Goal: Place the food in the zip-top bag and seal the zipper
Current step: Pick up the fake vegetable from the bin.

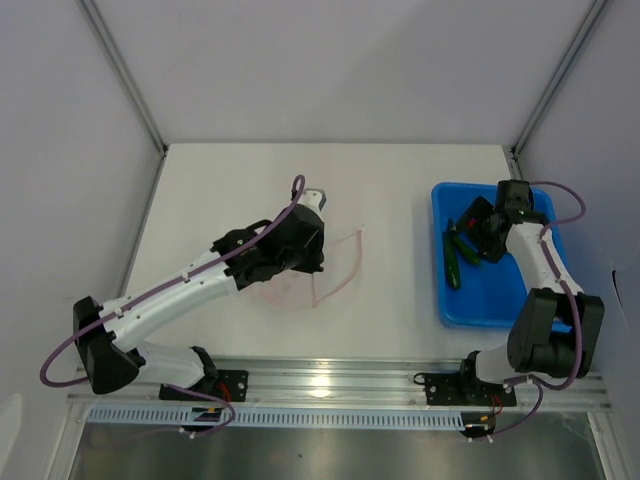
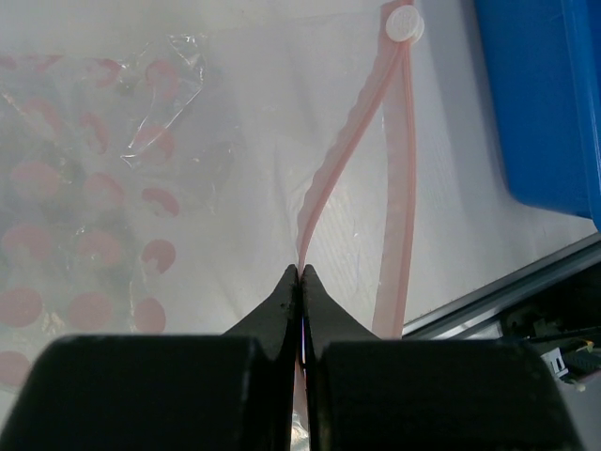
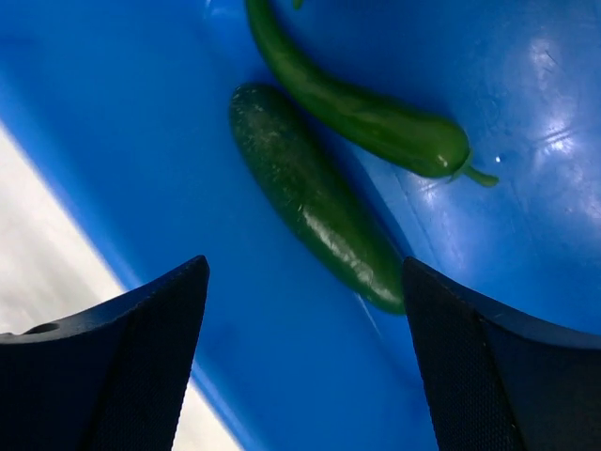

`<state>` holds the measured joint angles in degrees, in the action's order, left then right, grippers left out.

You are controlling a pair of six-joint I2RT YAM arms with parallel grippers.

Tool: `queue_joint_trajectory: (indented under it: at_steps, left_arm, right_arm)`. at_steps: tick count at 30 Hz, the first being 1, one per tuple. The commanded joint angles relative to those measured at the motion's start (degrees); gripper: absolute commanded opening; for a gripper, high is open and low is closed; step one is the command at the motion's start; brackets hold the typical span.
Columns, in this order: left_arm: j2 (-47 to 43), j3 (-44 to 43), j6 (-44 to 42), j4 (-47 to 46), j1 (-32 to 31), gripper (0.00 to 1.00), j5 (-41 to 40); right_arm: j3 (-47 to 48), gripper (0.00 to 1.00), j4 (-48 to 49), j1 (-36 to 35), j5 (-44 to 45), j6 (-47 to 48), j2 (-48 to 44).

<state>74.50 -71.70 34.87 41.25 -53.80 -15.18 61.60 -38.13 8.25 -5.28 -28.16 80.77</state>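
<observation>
Zip-top bag lies flat left of the table's centre, its left half covered by the left arm's wrist in the top view. Bare table lies on its far side and to its left, and a clear strip separates it from the blue bin on the right. The bin sits close to the table's right edge.

Zipper: the two pink lips stand apart, mouth facing right towards the bin. A white slider tab sits at the strip's far end. Bag contents are hard to read through the crinkled plastic and pink dots.

Food: a dark green piece and a smoother green pepper lie side by side, touching or nearly so, in the bin's left part. The right arm hides some of the bin's far right.

Left gripper: arm stretched out high over the table, fingers pinched together on one zipper lip.

Right gripper: arm folded back over the bin, fingers spread wide above the dark green piece, not touching it.
</observation>
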Motion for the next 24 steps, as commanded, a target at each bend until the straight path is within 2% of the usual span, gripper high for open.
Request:
queue_joint_trajectory:
  at_steps: [1, 5, 13, 18, 24]
  left_arm:
    - [0.03, -1.6, -1.74, -2.4, 0.45, 0.01, 2.34]
    - [1.87, -3.26, -1.65, -2.67, 0.54, 0.0, 4.19]
    - [4.16, -3.71, -0.95, -2.5, 0.63, 0.01, 5.16]
    - [4.6, -4.23, -0.51, -2.58, 0.63, 0.0, 5.86]
    - [5.13, -4.85, -0.42, -2.06, 0.71, 0.0, 5.95]
  right_arm:
    - [-0.87, 0.85, 6.31, -0.25, -0.35, 1.71, 3.06]
    - [-1.31, 0.83, 8.33, -1.13, -1.75, 2.23, 8.24]
    - [-1.84, 0.8, 11.15, -3.24, -0.79, 3.29, 12.74]
    - [-1.49, 0.73, 12.11, -3.33, -2.19, 3.55, 15.64]
    - [-1.84, 0.68, 11.76, -3.86, -1.23, 3.38, 15.99]
